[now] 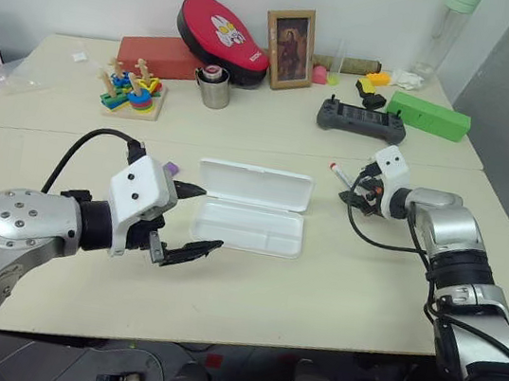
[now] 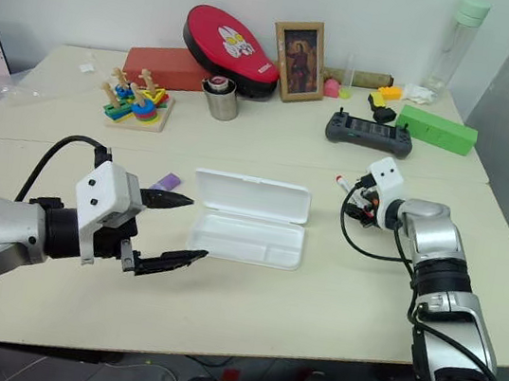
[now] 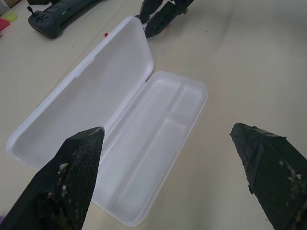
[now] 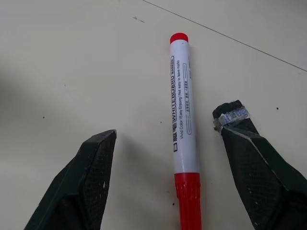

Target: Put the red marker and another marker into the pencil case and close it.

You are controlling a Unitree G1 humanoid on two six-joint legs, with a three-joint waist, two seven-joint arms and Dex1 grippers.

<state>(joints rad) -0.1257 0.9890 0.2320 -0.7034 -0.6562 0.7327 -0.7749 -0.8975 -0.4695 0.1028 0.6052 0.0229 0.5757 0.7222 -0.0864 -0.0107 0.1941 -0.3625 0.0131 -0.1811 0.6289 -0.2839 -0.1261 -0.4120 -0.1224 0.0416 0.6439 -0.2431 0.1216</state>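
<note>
While nothing is in the pencil case (image 1: 252, 207) yet, it lies open near the middle of the tabletop (image 1: 248, 295), lid folded flat toward the far edge, all three tray compartments bare. So: opening done; two markers to load and the lid to shut all remain.

Left gripper (image 1: 191, 217) hovers nearest the front edge, just beside the case's left end, angled slightly down toward it. Fingers spread wide, holding nothing.

Purple marker (image 1: 171, 167) lies just behind that gripper, near the case's left end, mostly hidden by the wrist housing. Untouched as far as I can tell.

Right gripper (image 1: 358, 193) is further out toward the right edge, arm stretched forward, pitched down at the table. Its fingers straddle the red marker (image 4: 184, 139), which lies flat on the tabletop between them, well apart from the case's right end. Clear gap on both sides, so no grip yet. Judging by that, this is the pre-grasp for marker one.

Controller (image 1: 362, 120) and green box (image 1: 429, 115) sit toward the far right corner, out of the way.
</note>
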